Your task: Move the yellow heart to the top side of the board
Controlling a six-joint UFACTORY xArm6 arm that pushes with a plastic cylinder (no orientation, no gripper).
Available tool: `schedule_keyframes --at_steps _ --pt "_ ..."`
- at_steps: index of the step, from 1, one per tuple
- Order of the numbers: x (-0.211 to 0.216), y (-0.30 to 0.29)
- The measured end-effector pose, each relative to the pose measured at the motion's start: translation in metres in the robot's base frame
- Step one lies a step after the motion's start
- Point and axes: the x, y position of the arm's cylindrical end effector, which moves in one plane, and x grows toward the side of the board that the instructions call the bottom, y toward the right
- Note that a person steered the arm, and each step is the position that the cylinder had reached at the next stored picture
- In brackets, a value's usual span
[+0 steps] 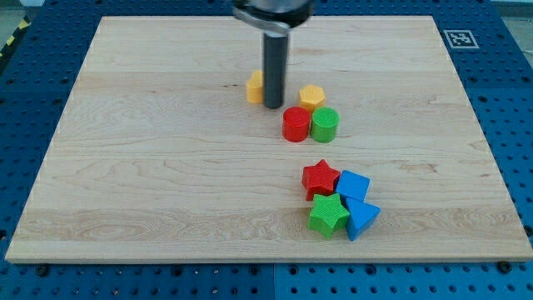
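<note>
On the wooden board [166,167], we see my tip [273,106] planted just above the board's centre; we have no jaws to spread or pinch, only a straight dark rod [273,71] dropping from the view's top edge, and it grips nothing. The yellow heart [255,87] sits at the tip's ten o'clock, pressed close against the rod's left flank and partly hidden behind it, so we cannot tell its outline in full; whether rod and block actually touch we cannot tell. The heart lies in the board's upper half, a little left of the middle line, still well apart from the top edge.

At the tip's two o'clock stands a yellow hexagon [312,97], near but apart from the rod; just below it, at the tip's four o'clock, a red cylinder [296,124] and a green cylinder [325,125] stand side by side, touching, red on the view's left.

Farther off at the tip's five o'clock we find a tight cluster of four; a red star [321,178] at its upper left, a blue cube [354,184] at its upper right, a green star [329,216] at its lower left, and a blue triangle [362,218] at its lower right; each touches its neighbours. The board rests on a blue perforated table [33,50], and a black-and-white marker [459,37] lies at the board's one o'clock corner.
</note>
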Motion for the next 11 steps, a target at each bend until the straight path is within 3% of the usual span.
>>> schedule_keyframes --at_steps 1,2,4,6,7,8,9,10,11 --pt "-0.002 -0.066" --pt "-0.002 -0.076" --pt "-0.014 0.004" --pt "-0.055 -0.098" --pt "-0.056 -0.095" --pt "-0.055 -0.042" --pt "-0.073 -0.043" --pt "-0.098 -0.123" --pt "-0.105 -0.156"
